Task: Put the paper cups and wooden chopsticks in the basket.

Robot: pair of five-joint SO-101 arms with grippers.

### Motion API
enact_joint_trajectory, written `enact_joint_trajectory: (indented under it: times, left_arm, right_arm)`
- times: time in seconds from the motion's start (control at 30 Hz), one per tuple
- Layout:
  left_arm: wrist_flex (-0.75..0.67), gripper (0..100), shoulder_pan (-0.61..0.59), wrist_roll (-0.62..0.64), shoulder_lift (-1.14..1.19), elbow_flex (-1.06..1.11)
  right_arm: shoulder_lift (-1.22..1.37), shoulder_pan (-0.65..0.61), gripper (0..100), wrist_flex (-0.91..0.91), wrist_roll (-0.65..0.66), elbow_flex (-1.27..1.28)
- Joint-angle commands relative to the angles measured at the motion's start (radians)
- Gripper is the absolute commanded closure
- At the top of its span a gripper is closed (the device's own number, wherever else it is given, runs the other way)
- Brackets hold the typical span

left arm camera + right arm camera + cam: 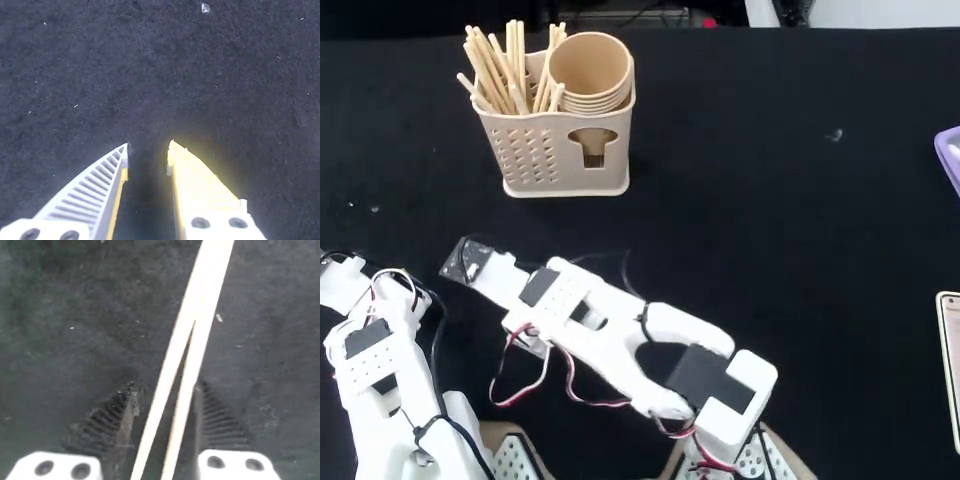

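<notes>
A pair of wooden chopsticks (200, 305) lies on the black table and runs between the fingers of my right gripper (165, 390). The gripper is open and straddles the pair, with a gap on one side. In the high view this gripper (468, 262) is low over the table in front of the beige basket (565, 160). The basket stands at the back left and holds several chopsticks (505, 65) and stacked paper cups (590, 68). My left gripper (147, 145) is open over bare black cloth, with nothing between its fingers. Its arm (370, 350) sits at the near left.
A purple object (950, 155) pokes in at the right edge, and a white flat device (950, 360) lies below it. Red and white cables (535, 375) hang under the right arm. The black table (790, 200) stretches open to the right of the basket.
</notes>
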Motion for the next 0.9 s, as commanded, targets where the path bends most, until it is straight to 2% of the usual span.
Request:
enact_joint_trajectory:
  times: [0.0,0.17,0.33,0.6,0.73,0.87]
  left_arm:
    - [-0.018,86,-0.001,0.005,-0.023,-0.059]
    - [-0.018,86,-0.001,0.005,-0.023,-0.059]
    - [-0.018,86,-0.001,0.005,-0.023,-0.059]
    - [-0.018,86,-0.001,0.005,-0.023,-0.059]
    - [-0.018,86,0.001,0.005,-0.023,-0.059]
    - [-0.018,86,0.001,0.005,-0.023,-0.059]
  right_arm:
    - [0.007,-0.009,98.2,0.012,0.011,-0.015]
    - [-0.044,0.077,98.8,0.018,0.011,-0.012]
    - [-0.266,0.190,98.8,0.115,0.011,-0.033]
    - [-0.644,0.195,98.7,0.101,-0.031,-0.076]
    - [-0.777,0.235,98.7,-0.044,-0.029,-0.147]
    - [-0.809,0.282,98.7,-0.356,-0.031,-0.163]
